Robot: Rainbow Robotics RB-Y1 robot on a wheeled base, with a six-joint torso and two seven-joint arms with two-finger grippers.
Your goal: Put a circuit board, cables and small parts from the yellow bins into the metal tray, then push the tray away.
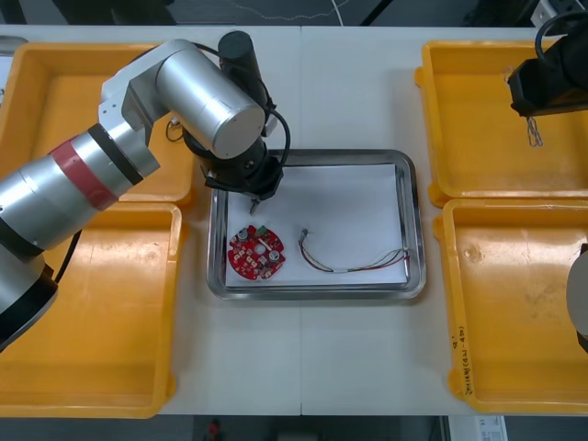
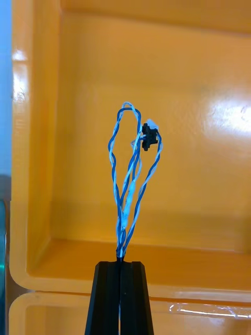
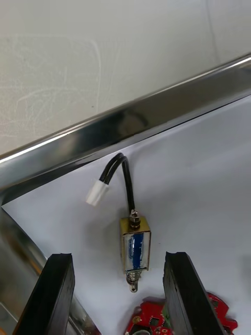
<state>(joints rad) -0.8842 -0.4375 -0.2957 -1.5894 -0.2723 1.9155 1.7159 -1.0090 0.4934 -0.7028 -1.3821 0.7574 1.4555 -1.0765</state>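
My left gripper hangs over the far-left corner of the metal tray, fingers open. Between its fingertips, touching neither, a small metal part with a short black cable and white plug rests on the white lining. A round red circuit board lies just in front of it, its edge visible as the board in the left wrist view. A red and yellow cable lies in the tray's near-right part. My right gripper is shut on a twisted blue and white cable, held above the far right yellow bin.
Two yellow bins sit at the left, the far one and the near one; my left arm crosses over them. A near right bin sits below the far one. The tray's rim runs just beyond the small part.
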